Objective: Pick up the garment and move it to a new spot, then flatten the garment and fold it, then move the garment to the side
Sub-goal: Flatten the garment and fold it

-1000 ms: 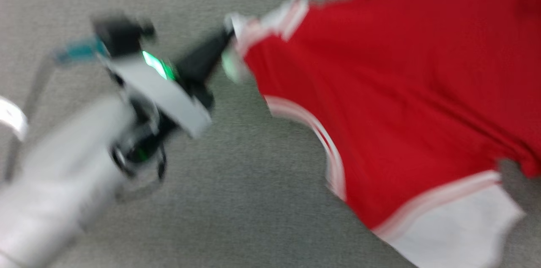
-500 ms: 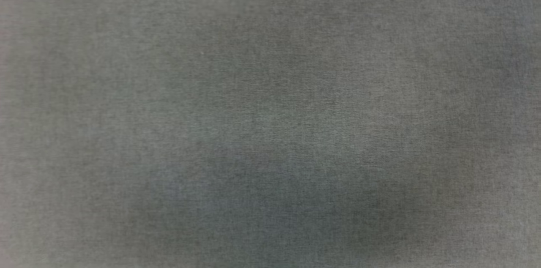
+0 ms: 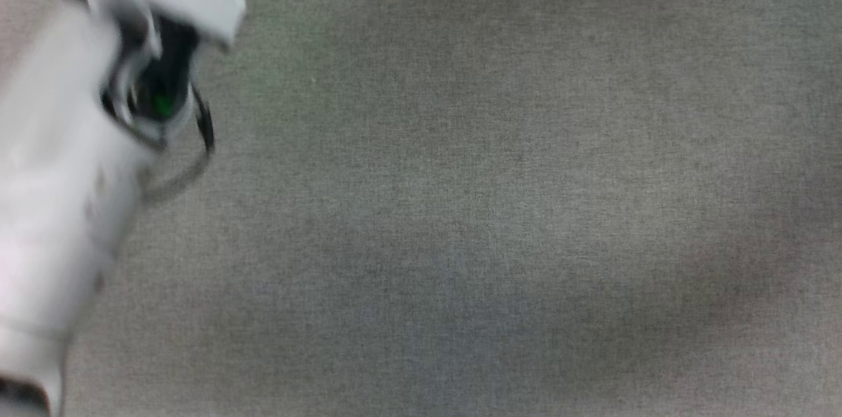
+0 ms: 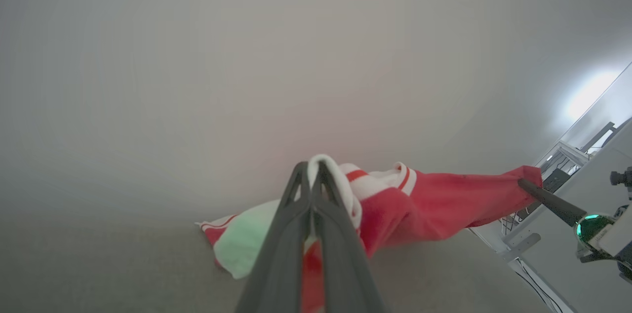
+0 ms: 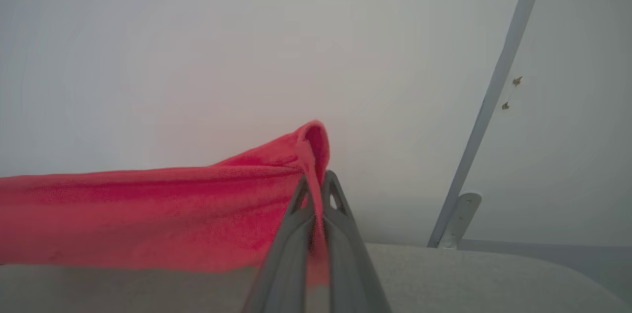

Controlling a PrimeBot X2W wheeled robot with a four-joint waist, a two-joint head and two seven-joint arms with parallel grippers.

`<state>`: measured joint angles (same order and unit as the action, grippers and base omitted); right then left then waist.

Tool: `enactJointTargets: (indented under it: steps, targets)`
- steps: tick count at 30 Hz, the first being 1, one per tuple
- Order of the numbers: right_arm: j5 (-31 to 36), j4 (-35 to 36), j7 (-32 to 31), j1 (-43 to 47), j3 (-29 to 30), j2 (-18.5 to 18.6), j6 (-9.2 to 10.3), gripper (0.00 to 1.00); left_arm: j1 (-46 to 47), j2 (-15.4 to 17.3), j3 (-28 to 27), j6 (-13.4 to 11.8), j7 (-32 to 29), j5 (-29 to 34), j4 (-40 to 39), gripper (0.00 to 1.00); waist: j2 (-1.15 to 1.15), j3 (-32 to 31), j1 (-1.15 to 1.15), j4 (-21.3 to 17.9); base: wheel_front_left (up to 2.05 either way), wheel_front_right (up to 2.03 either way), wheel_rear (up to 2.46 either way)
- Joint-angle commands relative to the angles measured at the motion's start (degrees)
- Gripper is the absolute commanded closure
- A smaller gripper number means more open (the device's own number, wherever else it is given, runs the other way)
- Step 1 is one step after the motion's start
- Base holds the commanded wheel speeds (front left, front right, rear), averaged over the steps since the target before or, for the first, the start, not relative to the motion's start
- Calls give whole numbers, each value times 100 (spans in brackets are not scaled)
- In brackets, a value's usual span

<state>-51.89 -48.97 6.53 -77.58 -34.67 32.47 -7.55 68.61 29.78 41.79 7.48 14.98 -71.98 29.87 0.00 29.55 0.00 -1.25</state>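
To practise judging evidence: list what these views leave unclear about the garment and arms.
Head view: left arm motion-blurred, cut off by the top edge.
Left wrist view: garment partly behind the left gripper.
Right wrist view: garment cut off by the left edge.

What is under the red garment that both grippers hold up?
Under the garment lies the grey surface, seen below the cloth's lower edge in the right wrist view. The part of the surface that the hanging cloth covers cannot be seen.
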Motion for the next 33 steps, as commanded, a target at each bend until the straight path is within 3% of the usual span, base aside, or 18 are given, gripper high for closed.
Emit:
enactJointTargets:
  steps: [1, 6, 11, 16, 23, 28, 33]
  targets:
    - [-165, 146, -23, 295, -38, 116, 13, 100, -375, 28, -148, -8, 24, 30, -162, 100, 0, -24, 0, -24, 0, 0, 0]
    - [-852, 1146, -295, 1707, -296, 488, 11, 100, -1981, 77, -457, -8, 24, 564, -1028, 100, 0, -238, 0, 49, 0, 0, 0]
    - [-1482, 2227, -640, 3018, -317, 1091, 11, 100, -3329, 135, -634, -8, 24, 917, -1861, 100, 0, -536, 0, 86, 0, 0, 0]
    - [-1885, 3127, -782, 4197, -17, 1705, 11, 100, -4514, 206, -984, -8, 24, 1073, -2611, 100, 0, -804, 0, 129, 0, 0, 0]
    - [-2114, 4152, -759, 5863, 537, 2260, 11, 100, -5992, 467, -1280, -8, 17, 1205, -3657, 100, 0, -940, 0, 61, 0, 0, 0]
    - [-2033, 4670, -715, 6751, 1063, 2299, 11, 100, -6584, 594, -1349, -8, 17, 1325, -4173, 100, 0, -958, 0, 53, 0, 0, 0]
    - [-1811, 4924, -907, 6935, 1628, 2029, 11, 100, -6180, 715, -1239, -8, -42, 1309, -4243, 100, 0, -1005, 0, 51, 0, 0, 0]
